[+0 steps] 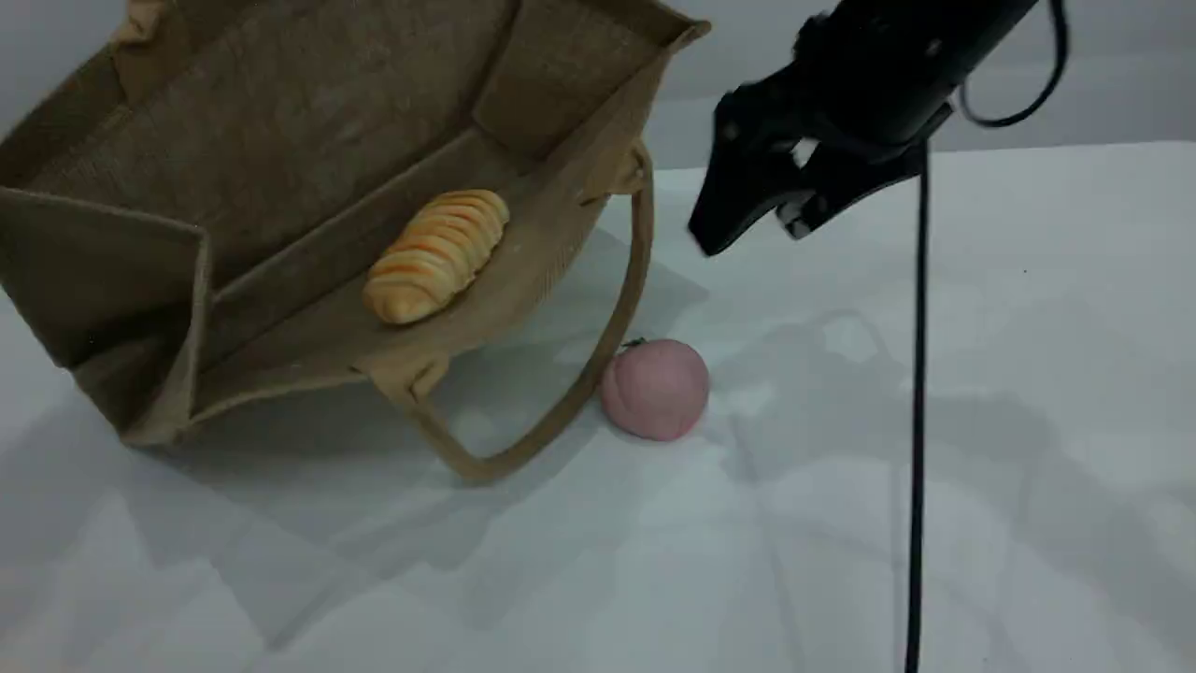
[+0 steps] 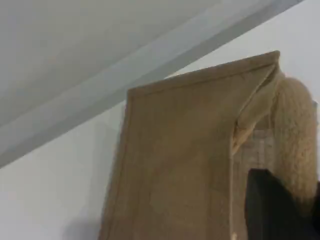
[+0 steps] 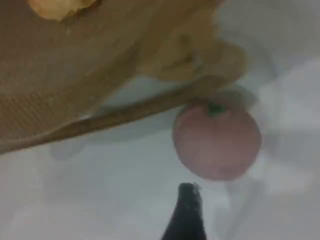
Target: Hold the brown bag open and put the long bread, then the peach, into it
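Black right gripper [image 1: 752, 229] hangs above the white table [image 1: 1028, 421], jaws spread wide and holding nothing; its cable [image 1: 918, 421] drops straight down on its right. The peach [image 1: 654, 388] rests on the table below it and slightly left, just beside the lower handle [image 1: 641, 224] of the brown bag [image 1: 280, 121]. The long bread [image 1: 437, 254] lies inside the bag. The left gripper [image 2: 272, 210], closed, grips the upper handle [image 2: 295, 125], keeping the bag's mouth raised.

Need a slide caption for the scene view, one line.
Mid-task: long bread inside the tilted-open brown bag; peach on the table just outside, open right gripper poised above.
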